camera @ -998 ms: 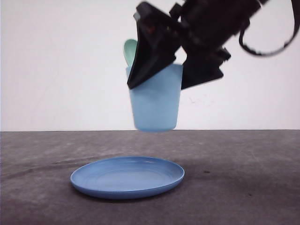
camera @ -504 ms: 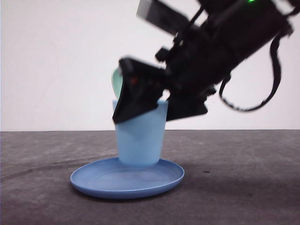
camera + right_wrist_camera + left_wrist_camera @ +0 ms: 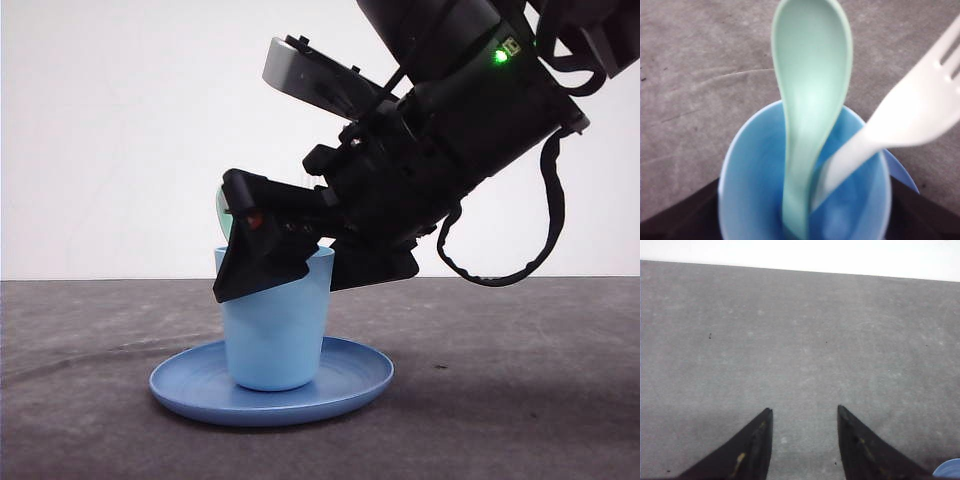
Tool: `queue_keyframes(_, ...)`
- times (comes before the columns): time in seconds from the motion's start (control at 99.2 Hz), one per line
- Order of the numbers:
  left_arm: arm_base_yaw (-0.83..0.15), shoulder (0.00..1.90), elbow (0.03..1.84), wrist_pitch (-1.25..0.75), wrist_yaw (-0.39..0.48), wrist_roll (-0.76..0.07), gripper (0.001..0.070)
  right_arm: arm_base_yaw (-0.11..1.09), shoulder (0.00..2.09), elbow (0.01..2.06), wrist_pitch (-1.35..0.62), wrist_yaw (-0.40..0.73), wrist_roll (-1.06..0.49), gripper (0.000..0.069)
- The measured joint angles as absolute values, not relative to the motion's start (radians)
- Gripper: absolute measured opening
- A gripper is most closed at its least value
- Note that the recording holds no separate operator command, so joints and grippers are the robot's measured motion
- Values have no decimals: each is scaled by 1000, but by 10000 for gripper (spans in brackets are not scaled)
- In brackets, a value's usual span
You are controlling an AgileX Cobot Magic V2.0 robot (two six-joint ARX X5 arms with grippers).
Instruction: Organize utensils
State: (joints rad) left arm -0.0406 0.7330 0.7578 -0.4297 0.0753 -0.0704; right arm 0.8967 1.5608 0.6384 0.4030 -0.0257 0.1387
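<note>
A grey table (image 3: 520,400) carries a blue plate (image 3: 350,385), and the light blue cup (image 3: 275,340) stands on it, clamped by the right gripper (image 3: 280,275). Inside lean the mint spoon (image 3: 810,100) and white fork (image 3: 905,115). The left gripper (image 3: 804,415) hangs spread over bare table.

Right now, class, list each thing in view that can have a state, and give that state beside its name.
Cup: upright, standing on the plate, gripped by the right gripper.
Plate: flat on the table, carrying the cup.
Spoon: standing in the cup, bowl end up.
Fork: leaning in the cup, tines up.
Right gripper: jaws closed on the cup.
Left gripper: jaws open, empty, above the table.
</note>
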Motion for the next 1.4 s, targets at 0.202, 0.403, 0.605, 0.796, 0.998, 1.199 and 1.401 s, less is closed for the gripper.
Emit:
queue_keyframes(0.202, -41, 733, 758, -430, 75, -70, 236, 896, 1560, 638, 390, -25, 139, 680)
queue_keyframes(0.403, -41, 733, 758, -430, 75, -70, 236, 863, 1496, 638, 182, -26, 139, 680)
queue_keyframes(0.605, -41, 733, 758, -430, 75, -70, 236, 809, 1313, 638, -97, -26, 139, 680)
queue_keyframes(0.796, -41, 733, 758, -430, 75, -70, 236, 675, 1074, 640, -326, -28, 139, 680)
queue_keyframes(0.998, -41, 733, 758, -431, 75, -70, 236, 424, 907, 667, -499, -27, 139, 680)
queue_keyframes(1.199, -41, 733, 758, -444, 75, -71, 236, 219, 863, 720, -646, -52, 129, 680)
queue_keyframes(1.401, -41, 733, 758, -489, 75, -70, 236, 142, 862, 777, -717, -53, 105, 680)
